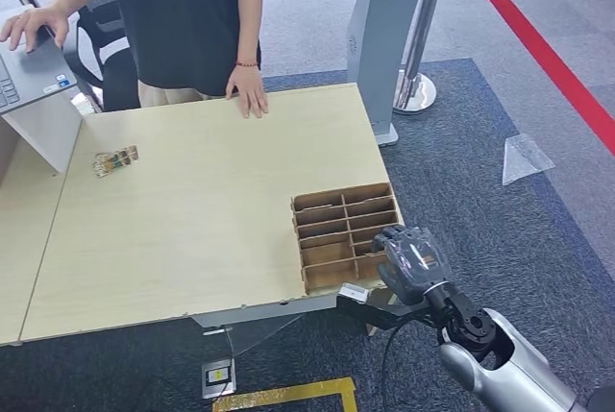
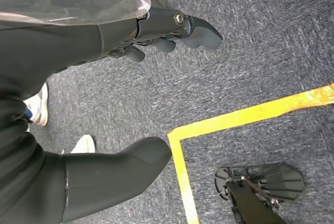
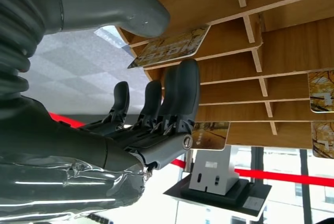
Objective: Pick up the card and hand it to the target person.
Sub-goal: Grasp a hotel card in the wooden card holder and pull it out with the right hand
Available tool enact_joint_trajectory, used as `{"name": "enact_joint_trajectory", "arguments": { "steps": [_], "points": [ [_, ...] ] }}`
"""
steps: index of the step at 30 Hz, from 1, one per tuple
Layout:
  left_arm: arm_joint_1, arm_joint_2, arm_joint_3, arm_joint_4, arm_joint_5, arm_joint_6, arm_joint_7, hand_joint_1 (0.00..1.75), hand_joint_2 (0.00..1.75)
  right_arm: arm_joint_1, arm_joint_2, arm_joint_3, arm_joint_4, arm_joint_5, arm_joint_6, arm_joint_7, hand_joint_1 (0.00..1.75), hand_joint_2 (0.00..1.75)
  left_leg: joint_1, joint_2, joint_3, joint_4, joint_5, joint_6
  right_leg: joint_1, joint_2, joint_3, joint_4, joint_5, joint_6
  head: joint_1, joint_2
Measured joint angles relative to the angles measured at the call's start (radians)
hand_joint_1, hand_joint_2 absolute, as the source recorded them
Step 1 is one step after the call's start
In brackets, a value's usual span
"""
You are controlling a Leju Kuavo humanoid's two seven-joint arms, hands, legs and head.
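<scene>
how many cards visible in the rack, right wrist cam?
4. One card at the robot hand, one just past its fingers, two at the far edge. Others may be hidden.

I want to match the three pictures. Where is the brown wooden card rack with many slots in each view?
Head view: the brown wooden card rack stands at the table's near right corner, beside the right robot hand.
Left wrist view: not in it.
Right wrist view: the rack is close beyond the fingers.
Shared landmark: the red floor stripe.
</scene>
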State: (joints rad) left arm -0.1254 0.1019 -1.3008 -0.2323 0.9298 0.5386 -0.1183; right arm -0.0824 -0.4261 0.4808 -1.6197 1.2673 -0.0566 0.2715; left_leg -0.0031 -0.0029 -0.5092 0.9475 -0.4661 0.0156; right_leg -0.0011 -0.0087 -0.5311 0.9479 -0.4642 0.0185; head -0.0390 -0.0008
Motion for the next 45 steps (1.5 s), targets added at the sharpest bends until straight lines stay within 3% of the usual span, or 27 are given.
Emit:
{"name": "enact_joint_trajectory", "arguments": {
  "steps": [14,22,30,36,45],
  "points": [
    [0.0,-0.002,0.0,0.0,-0.001,0.0,-0.005,0.0,1.75,-0.001,0.0,0.0,0.011,-0.008,0.003,0.001,0.82,1.75,0.0,0.0,0.0,0.0,0.0,0.0,0.0,0.0,0.0,0.0,0.0,0.0,0.0,0.0],
    [0.0,-0.006,0.0,0.0,-0.001,0.0,-0.011,0.0,1.75,-0.005,0.001,0.0,0.02,-0.009,0.004,0.0,0.9,1.75,0.0,0.0,0.0,0.0,0.0,0.0,0.0,0.0,0.0,0.0,0.0,0.0,0.0,0.0],
    [0.0,-0.01,0.0,0.0,-0.001,-0.001,-0.012,0.0,1.75,-0.025,0.007,0.001,0.038,-0.013,0.002,-0.008,1.11,1.75,0.0,0.0,0.0,0.0,0.0,0.0,0.0,0.0,0.0,0.0,0.0,0.0,0.0,0.0],
    [0.0,-0.013,0.0,0.0,0.0,0.0,-0.014,0.0,1.75,-0.04,0.013,0.002,0.05,-0.014,-0.001,-0.008,1.55,1.75,0.0,0.0,0.0,0.0,0.0,0.0,0.0,0.0,0.0,0.0,0.0,0.0,0.0,0.0],
    [0.0,-0.016,0.0,0.0,0.002,0.002,-0.02,0.0,1.75,-0.058,0.022,0.007,0.066,-0.005,-0.004,-0.01,1.6,1.75,0.0,0.0,0.0,0.0,0.0,0.0,0.0,0.0,0.0,0.0,0.0,0.0,0.0,0.0]
  ]
}}
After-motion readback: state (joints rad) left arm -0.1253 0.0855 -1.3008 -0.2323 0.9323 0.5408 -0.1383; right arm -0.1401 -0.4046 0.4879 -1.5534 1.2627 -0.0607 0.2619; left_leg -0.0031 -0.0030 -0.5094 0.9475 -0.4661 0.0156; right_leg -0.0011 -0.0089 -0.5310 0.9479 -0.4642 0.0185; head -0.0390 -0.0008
